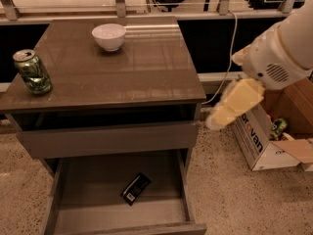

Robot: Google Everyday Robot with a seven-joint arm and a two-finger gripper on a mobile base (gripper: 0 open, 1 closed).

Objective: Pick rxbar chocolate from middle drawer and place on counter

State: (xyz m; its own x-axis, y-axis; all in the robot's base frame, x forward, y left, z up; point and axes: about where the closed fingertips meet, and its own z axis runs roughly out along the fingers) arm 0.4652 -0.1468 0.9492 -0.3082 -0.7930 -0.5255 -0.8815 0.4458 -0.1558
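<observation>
Nearest, the middle drawer [93,192] stands pulled out, and the rxbar chocolate [135,188] lies flat on its bare floor, about midway across and touching no wall. Its long axis runs on a diagonal, from the pale-label end at near left to the plain end at far right.

The gripper [215,120] hangs farther back and well to the right, outside the cabinet's right edge and level with the closed drawer front [107,138]. Whether the jaws are open cannot be told, and nothing shows in them. From the jaws the bar lies left, nearer and lower, so the reach likely has to come across and down into the drawer.

Farthest, the bench [142,67] offers bare surface between the green can [32,71] and the white bowl [108,35].
</observation>
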